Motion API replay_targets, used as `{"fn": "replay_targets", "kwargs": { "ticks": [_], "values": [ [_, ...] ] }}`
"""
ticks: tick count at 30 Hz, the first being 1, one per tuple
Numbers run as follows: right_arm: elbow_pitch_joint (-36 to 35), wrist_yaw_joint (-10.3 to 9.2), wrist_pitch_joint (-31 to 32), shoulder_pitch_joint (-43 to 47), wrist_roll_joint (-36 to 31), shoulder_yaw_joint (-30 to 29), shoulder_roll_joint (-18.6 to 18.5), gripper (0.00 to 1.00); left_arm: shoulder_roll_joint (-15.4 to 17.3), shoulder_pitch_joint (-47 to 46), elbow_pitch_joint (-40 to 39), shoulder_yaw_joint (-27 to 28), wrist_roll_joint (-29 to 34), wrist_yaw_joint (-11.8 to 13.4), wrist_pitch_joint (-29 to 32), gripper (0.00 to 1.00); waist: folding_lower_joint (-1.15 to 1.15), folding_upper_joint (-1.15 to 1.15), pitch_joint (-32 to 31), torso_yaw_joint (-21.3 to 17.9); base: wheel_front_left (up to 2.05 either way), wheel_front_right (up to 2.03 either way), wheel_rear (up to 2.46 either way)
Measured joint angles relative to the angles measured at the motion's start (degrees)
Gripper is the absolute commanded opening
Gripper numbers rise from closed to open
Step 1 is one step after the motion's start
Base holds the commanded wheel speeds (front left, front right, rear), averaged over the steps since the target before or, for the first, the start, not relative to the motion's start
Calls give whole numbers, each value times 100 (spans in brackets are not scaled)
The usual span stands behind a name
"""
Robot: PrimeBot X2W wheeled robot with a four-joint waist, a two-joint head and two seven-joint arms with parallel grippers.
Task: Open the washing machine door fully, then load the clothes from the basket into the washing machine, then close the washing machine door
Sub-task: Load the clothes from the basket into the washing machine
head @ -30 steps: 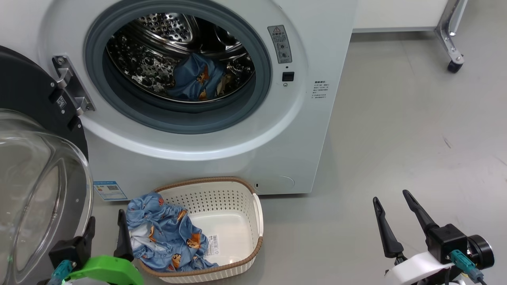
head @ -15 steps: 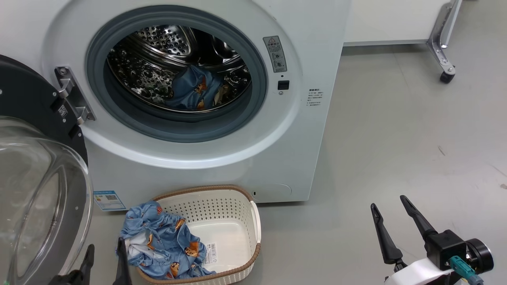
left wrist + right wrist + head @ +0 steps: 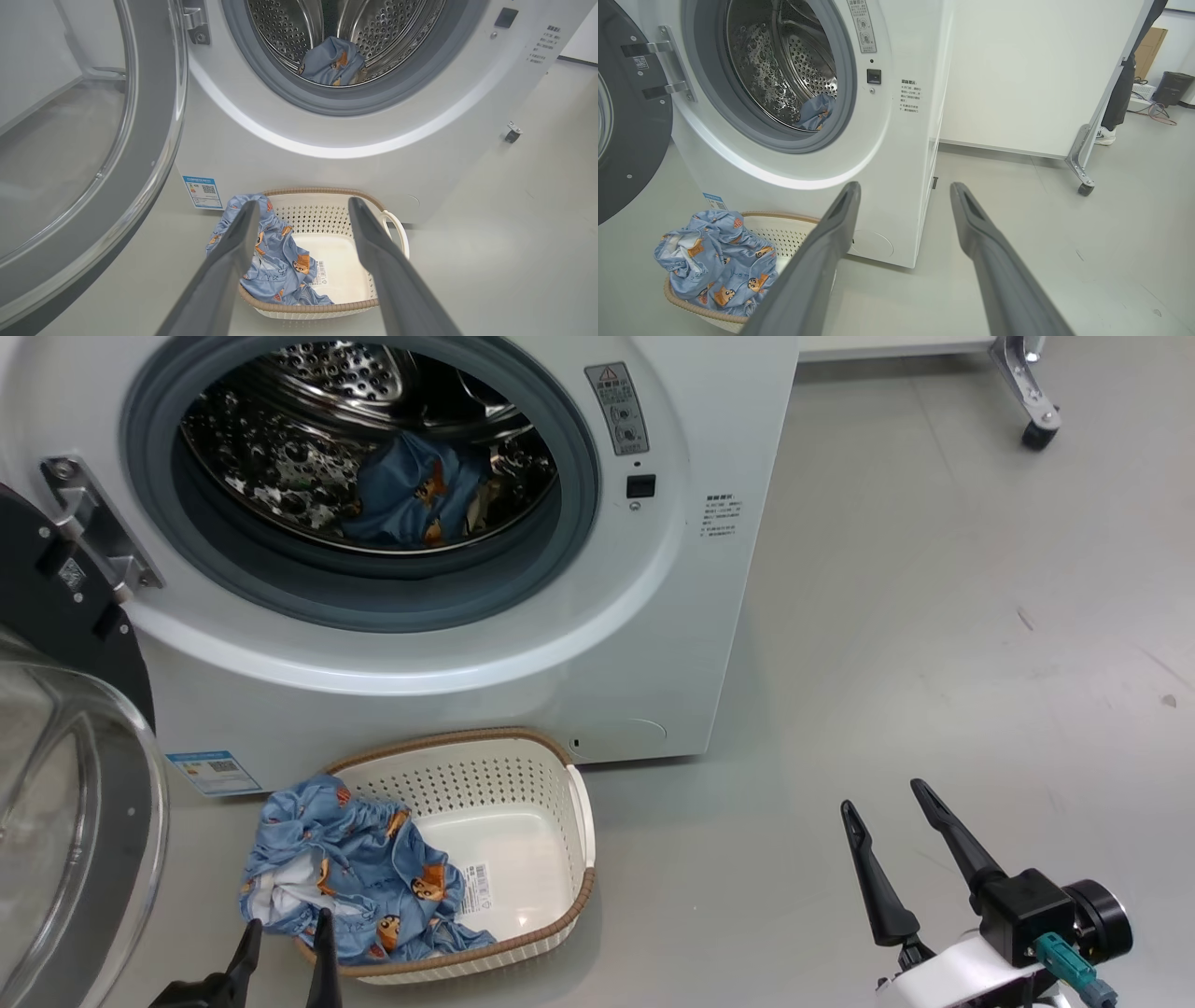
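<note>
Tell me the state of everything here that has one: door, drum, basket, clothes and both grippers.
washing machine door: open, swung left.
drum: one blue garment inside.
basket: upright on floor, blue clothes inside.
left gripper: open, empty.
right gripper: open, empty.

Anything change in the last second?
Head camera shifted. Open left gripper slid back toward the view's bottom edge, tips now by the blue cartoon-print clothes in the cream perforated basket. Nothing gripped or released. Open right gripper, black-rimmed glass washing machine door, clothes unchanged.
</note>
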Motion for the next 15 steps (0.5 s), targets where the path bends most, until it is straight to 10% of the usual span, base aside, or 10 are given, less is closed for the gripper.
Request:
{"fn": "replay_targets", "kwargs": {
  "ticks": [15],
  "values": [
    [-123, 2, 0, -646, -63, 316, 165, 100, 393, -1113, 681, 192, -67, 212, 1460, 100, 0, 0, 1119, -400, 0, 0, 0]
  ]
}}
